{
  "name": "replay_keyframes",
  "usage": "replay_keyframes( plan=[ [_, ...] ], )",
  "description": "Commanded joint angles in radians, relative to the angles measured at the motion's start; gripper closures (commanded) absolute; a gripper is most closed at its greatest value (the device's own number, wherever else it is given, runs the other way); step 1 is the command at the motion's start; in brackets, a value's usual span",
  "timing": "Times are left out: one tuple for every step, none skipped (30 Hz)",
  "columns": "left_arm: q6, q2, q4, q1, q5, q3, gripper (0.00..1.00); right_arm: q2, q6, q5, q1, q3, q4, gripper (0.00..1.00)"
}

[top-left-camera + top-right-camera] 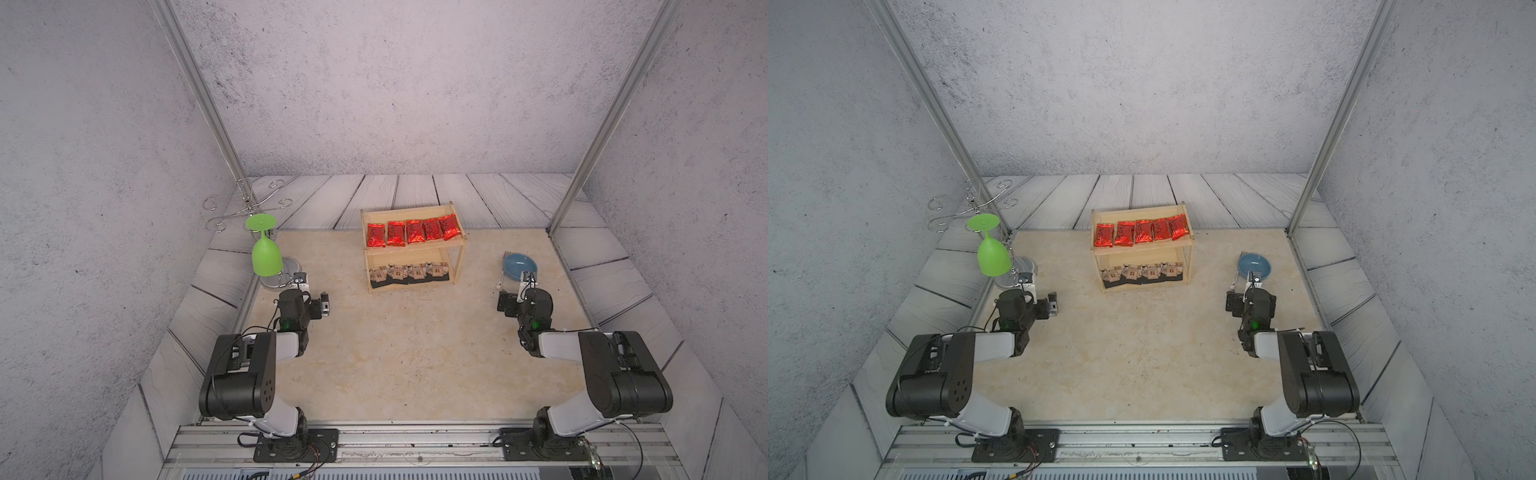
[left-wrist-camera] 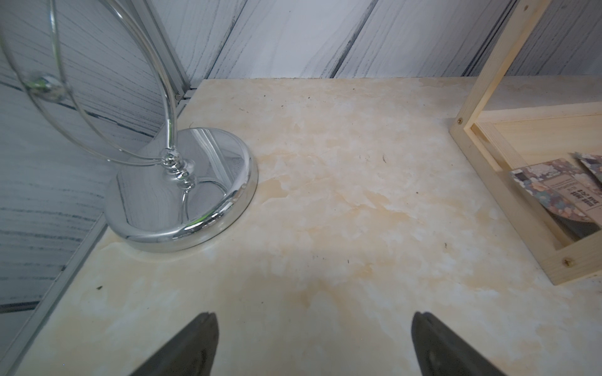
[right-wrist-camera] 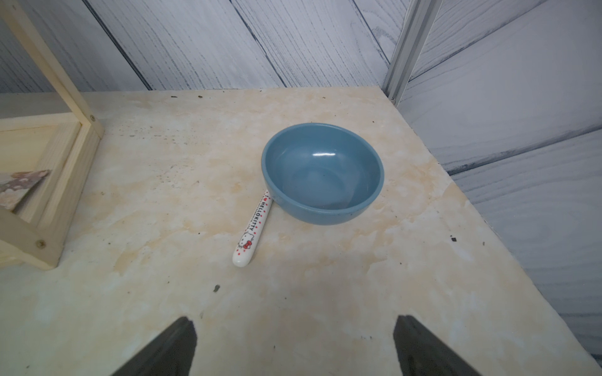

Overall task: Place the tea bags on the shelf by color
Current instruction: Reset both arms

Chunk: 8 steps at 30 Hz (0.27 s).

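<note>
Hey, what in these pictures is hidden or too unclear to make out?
- Red sachets and black packets: print too small to read in both top views.
- In the left wrist view, the picture edge cuts off most black packets.
- In the right wrist view, the head of the utensil is hidden behind the blue bowl.

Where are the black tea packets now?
In both top views, the black packets line the shelf's lower board, beneath the red sachets on the upper one.

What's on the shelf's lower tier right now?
Four black packets with tan labels in a row. The upper board covers the tier's back, so anything there is hidden.
</note>
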State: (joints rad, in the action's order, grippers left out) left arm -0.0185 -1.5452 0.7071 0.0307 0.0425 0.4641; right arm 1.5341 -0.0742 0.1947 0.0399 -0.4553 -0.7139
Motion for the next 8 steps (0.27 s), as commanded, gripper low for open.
replay_keyframes(
  plan=[
    [0.002, 0.002, 0.005, 0.004, 0.008, 0.017, 0.02, 0.006, 0.012, -0.017, -0.003, -0.019, 0.016, 0.01],
    [0.002, 0.000, 0.004, 0.004, 0.008, 0.019, 0.02, 0.019, 0.034, -0.058, -0.002, -0.036, 0.033, 0.01],
    [0.002, -0.001, 0.002, 0.004, 0.010, 0.019, 0.02, 0.018, 0.036, -0.067, -0.003, -0.039, 0.039, 0.01],
    [0.002, 0.000, 0.002, 0.004, 0.010, 0.019, 0.02, 0.018, 0.034, -0.067, -0.002, -0.040, 0.043, 0.01],
    [0.002, 0.001, 0.003, 0.005, 0.010, 0.018, 0.02, 0.019, 0.029, -0.069, -0.004, -0.036, 0.032, 0.01],
    [0.002, 0.001, 0.004, 0.004, 0.009, 0.018, 0.02, 0.017, 0.025, -0.067, -0.003, -0.030, 0.024, 0.01],
    [0.002, 0.000, 0.004, 0.004, 0.008, 0.018, 0.02, 0.003, 0.027, -0.065, -0.004, -0.016, 0.010, 0.01],
    [0.002, 0.000, 0.004, 0.003, 0.008, 0.018, 0.01, 0.000, 0.027, -0.064, -0.003, -0.013, 0.015, 0.01]
  ],
)
